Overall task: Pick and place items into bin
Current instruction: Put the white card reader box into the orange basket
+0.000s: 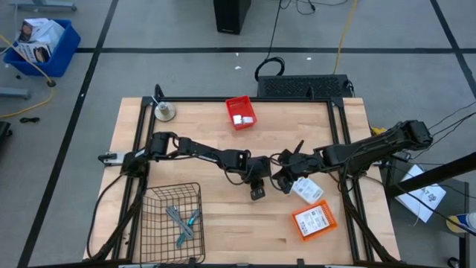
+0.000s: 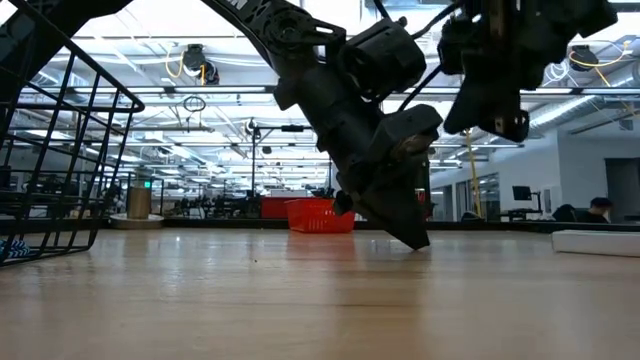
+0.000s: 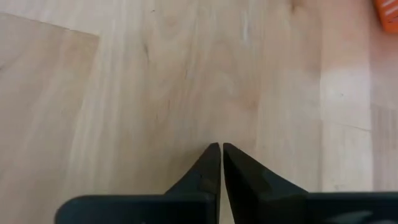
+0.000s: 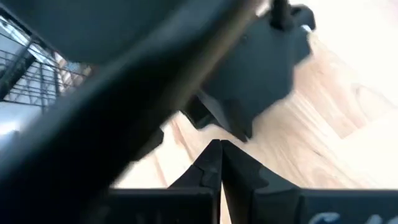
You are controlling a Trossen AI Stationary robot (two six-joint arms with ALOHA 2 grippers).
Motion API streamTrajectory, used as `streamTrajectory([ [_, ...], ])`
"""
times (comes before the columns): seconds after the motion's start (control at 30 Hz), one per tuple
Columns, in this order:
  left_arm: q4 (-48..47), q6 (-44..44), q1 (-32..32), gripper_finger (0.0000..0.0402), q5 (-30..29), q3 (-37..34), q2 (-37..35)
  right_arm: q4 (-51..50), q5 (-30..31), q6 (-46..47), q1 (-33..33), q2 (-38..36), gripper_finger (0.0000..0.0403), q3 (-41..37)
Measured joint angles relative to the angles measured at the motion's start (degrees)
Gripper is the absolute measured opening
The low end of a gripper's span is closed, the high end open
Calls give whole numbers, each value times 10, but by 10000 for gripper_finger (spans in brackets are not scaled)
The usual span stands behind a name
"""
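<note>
My left gripper (image 1: pixel 256 191) is shut and empty. It points down at bare wood in the table's middle, its tips (image 2: pixel 418 240) close above the surface. My right gripper (image 1: pixel 285 183), also shut and empty, hangs higher just to its right (image 2: pixel 490 110). A flat white packet (image 1: pixel 307 189) lies flat beside the right gripper. An orange-edged printed packet (image 1: pixel 314 220) lies nearer the near edge. A teal-handled tool (image 1: pixel 193 219) and a grey metal tool (image 1: pixel 175 217) lie inside the wire basket (image 1: pixel 152 223). Tiny white blocks (image 1: pixel 242 118) sit in the small red bin (image 1: pixel 236 105).
A round silver disc (image 1: pixel 165 112) stands at the far left corner. The wire basket takes up the near left corner. The left arm's body (image 4: pixel 249 93) fills the space right in front of my right gripper. Black frame rails (image 1: pixel 343 126) run along the table's sides.
</note>
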Motion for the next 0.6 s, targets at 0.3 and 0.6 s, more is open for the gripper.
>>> streamTrajectory([
  [0.3, -3, 12, -1, 4, -18, 1, -2, -156, 19, 13, 2, -28, 0, -1],
  [0.6, 56, 26, -3, 29, 4, 0, -2, -293, -16, 44, -7, -28, 9, 0],
])
